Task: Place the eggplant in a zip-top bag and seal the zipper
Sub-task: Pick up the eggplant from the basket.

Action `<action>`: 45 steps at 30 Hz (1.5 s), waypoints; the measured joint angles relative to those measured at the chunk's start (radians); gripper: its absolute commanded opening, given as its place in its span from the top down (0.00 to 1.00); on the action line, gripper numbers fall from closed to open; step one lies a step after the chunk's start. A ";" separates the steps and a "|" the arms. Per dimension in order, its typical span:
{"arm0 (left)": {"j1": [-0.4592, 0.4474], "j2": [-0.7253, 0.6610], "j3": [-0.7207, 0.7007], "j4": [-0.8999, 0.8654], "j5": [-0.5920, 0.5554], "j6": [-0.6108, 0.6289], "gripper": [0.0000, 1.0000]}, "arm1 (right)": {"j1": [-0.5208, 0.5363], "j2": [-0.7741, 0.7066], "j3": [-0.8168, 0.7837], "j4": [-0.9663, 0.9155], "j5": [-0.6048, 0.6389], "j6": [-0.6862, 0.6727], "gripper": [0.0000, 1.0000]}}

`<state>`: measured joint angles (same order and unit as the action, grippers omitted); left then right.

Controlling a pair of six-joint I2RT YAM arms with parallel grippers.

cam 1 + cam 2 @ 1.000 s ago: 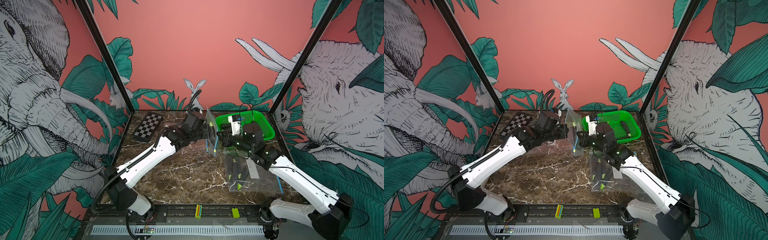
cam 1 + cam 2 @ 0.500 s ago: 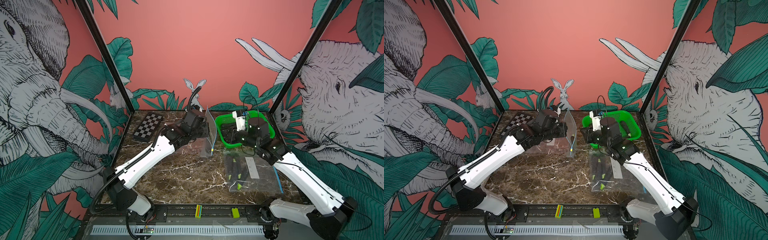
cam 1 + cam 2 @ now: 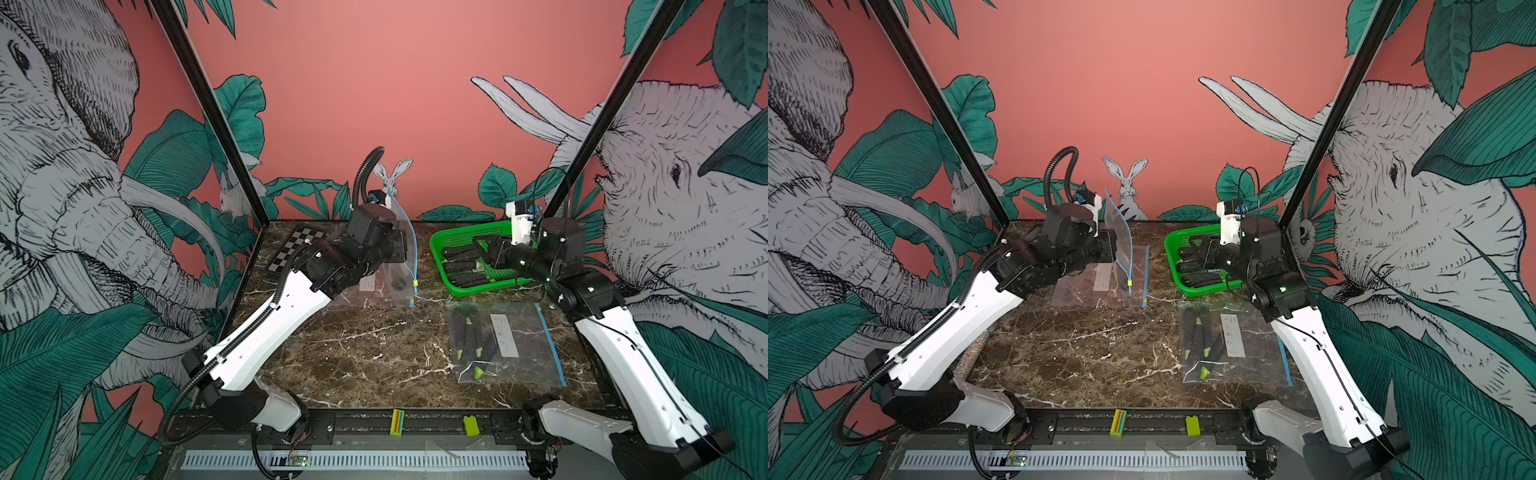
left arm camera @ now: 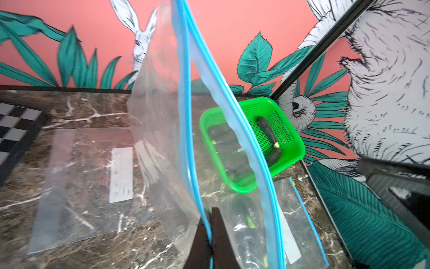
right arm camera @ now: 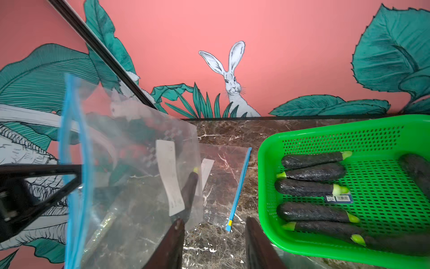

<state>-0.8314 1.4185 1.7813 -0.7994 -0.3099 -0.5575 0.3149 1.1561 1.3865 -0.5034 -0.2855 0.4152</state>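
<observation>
My left gripper point(image 4: 210, 216) is shut on the blue zipper edge of a clear zip-top bag point(image 3: 409, 245), holding it upright above the table at the back middle. The bag's mouth gapes along the zipper point(image 4: 223, 97). One dark eggplant point(image 5: 189, 186) hangs inside this bag. My right gripper point(image 5: 214, 223) is open and empty, apart from the bag, high above the left part of the green basket point(image 3: 469, 232). Several dark eggplants point(image 5: 311, 173) with green stems lie in the basket.
A second clear bag point(image 3: 365, 291) lies flat on the marble under the held one. A bag holding several eggplants point(image 3: 503, 340) lies at the front right. A checkerboard point(image 3: 295, 253) sits at the back left. Black frame posts stand at both back corners.
My right gripper has opened and drawn back from the bag's mouth toward the basket. The left gripper has kept its grip and shifted the bag slightly left and back.
</observation>
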 measured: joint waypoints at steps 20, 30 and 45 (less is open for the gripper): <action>0.011 -0.040 0.069 -0.425 -0.201 0.095 1.00 | -0.235 0.679 0.286 -0.114 -0.041 0.004 0.28; 0.011 0.068 -0.130 -0.262 -0.061 0.076 1.00 | -0.237 0.943 0.399 -0.087 -0.047 0.110 0.26; 0.011 0.156 -0.200 -0.104 0.070 0.045 1.00 | -0.238 1.055 0.315 0.127 -0.045 0.375 0.33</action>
<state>-0.8204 1.5742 1.5810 -0.9035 -0.2401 -0.5129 0.0772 2.2112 1.7012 -0.3759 -0.3305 0.7906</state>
